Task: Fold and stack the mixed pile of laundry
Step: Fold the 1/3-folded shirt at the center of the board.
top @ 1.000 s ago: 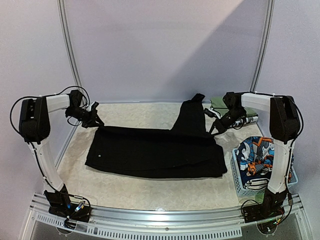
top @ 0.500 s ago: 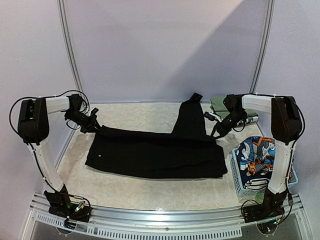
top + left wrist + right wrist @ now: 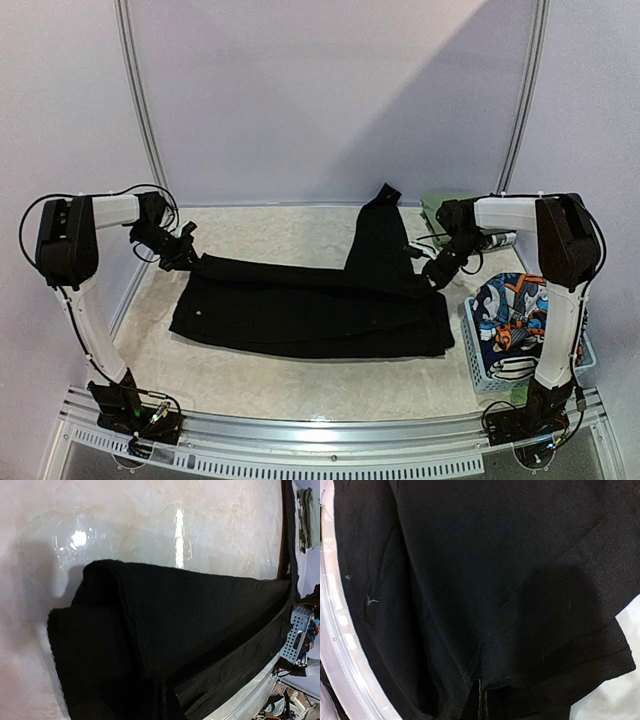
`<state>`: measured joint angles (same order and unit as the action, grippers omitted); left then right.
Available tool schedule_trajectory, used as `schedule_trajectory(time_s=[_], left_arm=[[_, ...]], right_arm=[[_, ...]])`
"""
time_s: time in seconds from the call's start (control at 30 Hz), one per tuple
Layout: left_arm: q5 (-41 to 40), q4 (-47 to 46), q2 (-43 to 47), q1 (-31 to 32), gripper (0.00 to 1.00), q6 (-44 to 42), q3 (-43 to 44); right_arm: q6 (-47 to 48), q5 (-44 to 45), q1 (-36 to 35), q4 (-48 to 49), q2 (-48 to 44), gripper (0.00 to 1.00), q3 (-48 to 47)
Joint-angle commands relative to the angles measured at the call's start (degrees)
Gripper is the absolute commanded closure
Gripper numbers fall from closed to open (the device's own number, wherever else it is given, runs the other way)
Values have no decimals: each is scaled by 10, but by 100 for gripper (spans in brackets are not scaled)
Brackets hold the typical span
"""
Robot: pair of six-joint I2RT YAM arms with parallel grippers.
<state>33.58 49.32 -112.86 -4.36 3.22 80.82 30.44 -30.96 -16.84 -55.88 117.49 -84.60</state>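
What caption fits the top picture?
Left hand and right hand pinch the black garment beside the basket.

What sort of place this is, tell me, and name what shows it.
Probably a robot test cell, not a home: left arm and right arm bolted at the table edge, plain walls with metal poles, a black garment spread out.
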Motion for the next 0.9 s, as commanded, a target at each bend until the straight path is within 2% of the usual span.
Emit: schedule_trajectory(time_s=[0.0, 0.17, 0.27, 0.4, 0.53, 0.73, 0.87], left_arm=[[-24, 12, 25, 0, 100, -6, -17], [-37, 21, 21, 0, 100, -9, -24], [-42, 18, 25, 0, 96, -9, -26], [-85, 51, 27, 0, 81, -4, -8], [-195, 79, 59, -2, 62, 14, 7], [-204, 23, 132, 6, 48, 27, 25], [-254, -36, 157, 41, 35, 29, 37]], right_arm=[[11, 35, 3, -2, -13, 100, 14], [10, 41, 4, -1, -2, 99, 12], [5, 41, 3, 3, -1, 94, 12], [6, 42, 0, -7, -2, 80, 14], [18, 36, 0, -26, -24, 70, 17], [-1, 16, 2, -45, -39, 60, -52], [-67, 24, 13, 8, -29, 50, -106]])
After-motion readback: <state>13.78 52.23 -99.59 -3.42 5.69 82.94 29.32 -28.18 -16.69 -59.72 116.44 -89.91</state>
